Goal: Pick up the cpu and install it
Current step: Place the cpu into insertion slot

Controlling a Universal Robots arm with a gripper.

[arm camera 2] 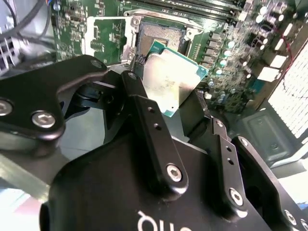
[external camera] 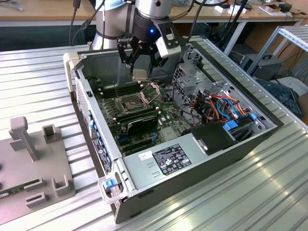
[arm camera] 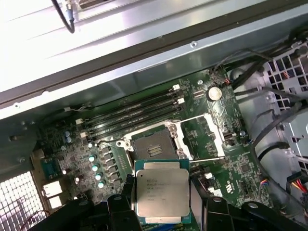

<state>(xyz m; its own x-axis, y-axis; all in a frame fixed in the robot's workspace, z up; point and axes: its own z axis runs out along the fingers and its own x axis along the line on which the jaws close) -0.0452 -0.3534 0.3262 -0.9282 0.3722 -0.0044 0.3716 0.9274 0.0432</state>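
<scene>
Silver arm (external camera: pixel 149 8) w/ blue LED (external camera: pixel 152 32), black screw-studded jaws, white lettering (arm camera 2: pixel 149 222)

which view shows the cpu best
The first wrist view: the cpu faces the camera squarely, nearly all its metal top visible. The second wrist view shows it tilted, partly behind the pincer. The exterior view shows it small and distant.

Even overhead light is falling on the ribbed metal table (external camera: pixel 240 202) in the exterior view, drawing soft bright streaks along its ribs, while the interior of the computer case (external camera: pixel 192 185) is lying in mild shadow. In the first wrist view the table beyond the case's wall is burning out to white, and the vent grille (arm camera: pixel 17 197) is blooming. In the second wrist view the cpu (arm camera 2: pixel 171 72) is catching pale glare while the gripper (arm camera 2: pixel 168 94) is rendering as black with clearly visible screws and holes.
</scene>
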